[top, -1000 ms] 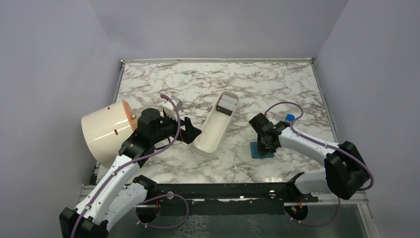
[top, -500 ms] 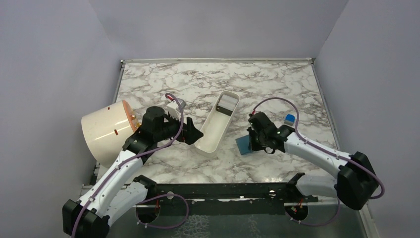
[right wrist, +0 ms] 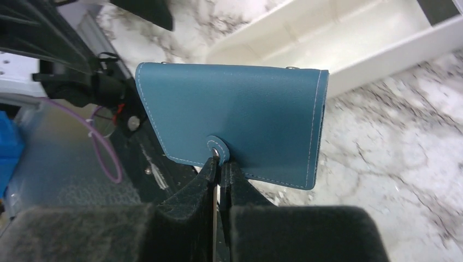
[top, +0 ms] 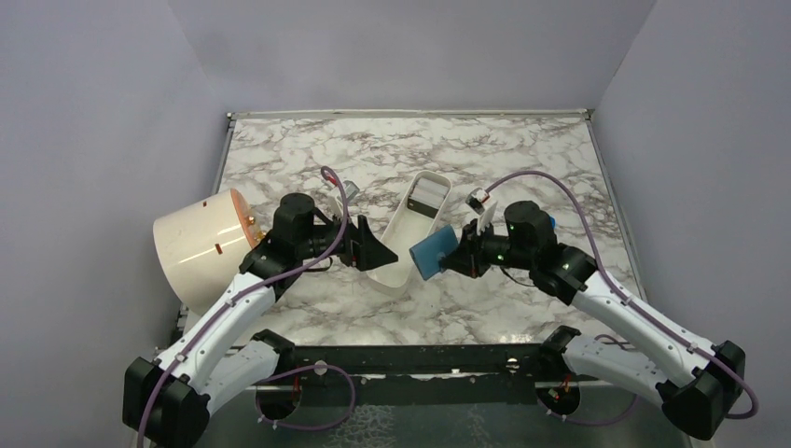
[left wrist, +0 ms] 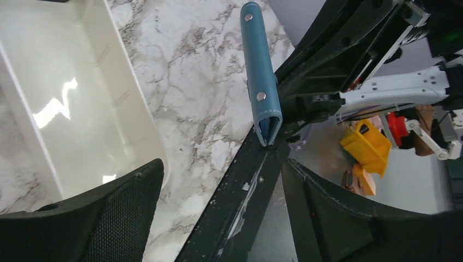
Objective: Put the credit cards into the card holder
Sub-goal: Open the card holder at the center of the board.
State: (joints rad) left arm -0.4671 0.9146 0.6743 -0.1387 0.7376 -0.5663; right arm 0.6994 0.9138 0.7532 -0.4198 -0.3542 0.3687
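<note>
The teal-blue card holder (top: 433,255) hangs folded shut above the table, just right of the white tray's near end. My right gripper (top: 458,259) is shut on its lower edge at the snap tab (right wrist: 218,146). In the right wrist view the card holder (right wrist: 235,123) fills the middle, flat face toward the camera, with my gripper (right wrist: 220,164) pinching it. The left gripper (top: 375,254) stands open over the tray's near end, facing the holder. In the left wrist view the card holder (left wrist: 261,71) shows edge-on, beyond my empty fingers (left wrist: 104,213). Pale and black credit cards (top: 427,198) stand in the tray's far end.
The long white tray (top: 396,263) lies slantwise at mid-table between the two arms. A large cream cylinder (top: 199,247) lies on its side at the left edge. A small blue cube (top: 550,223) peeks out behind the right arm. The black base rail (top: 420,359) runs along the near edge.
My right gripper has closed on the card holder, lifted it off the table and carried it left toward the tray. The left gripper has shifted right and narrowed a little.
</note>
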